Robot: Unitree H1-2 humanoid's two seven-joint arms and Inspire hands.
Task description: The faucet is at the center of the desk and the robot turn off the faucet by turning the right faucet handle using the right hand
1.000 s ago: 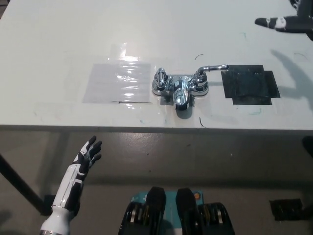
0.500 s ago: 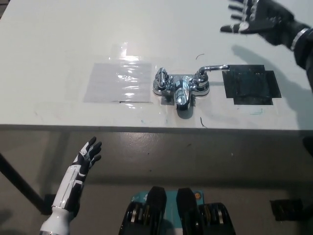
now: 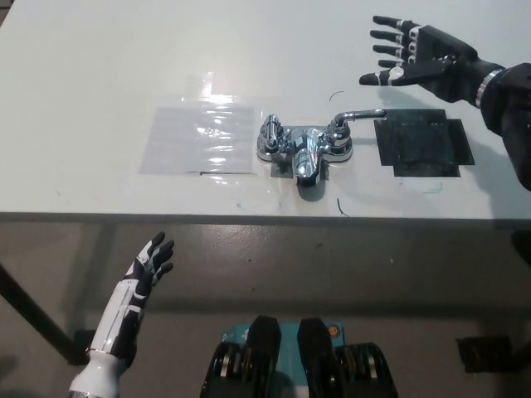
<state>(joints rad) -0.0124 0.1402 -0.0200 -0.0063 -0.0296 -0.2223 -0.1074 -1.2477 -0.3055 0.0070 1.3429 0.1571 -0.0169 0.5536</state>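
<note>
Currently on the approach step, no contact yet. Right hand (image 3: 423, 56) hovers over the desk (image 3: 99, 75) beyond the faucet (image 3: 305, 148), fingers spread, holding nothing. Faucet sits mid-desk near the front edge; its right faucet handle (image 3: 358, 116) sticks out sideways toward the black patch (image 3: 423, 147). Next I need to bring the hand down and in toward me onto that lever, close around it, then rotate. Left hand (image 3: 149, 264) idles below the desk edge, fingers apart, empty.
</note>
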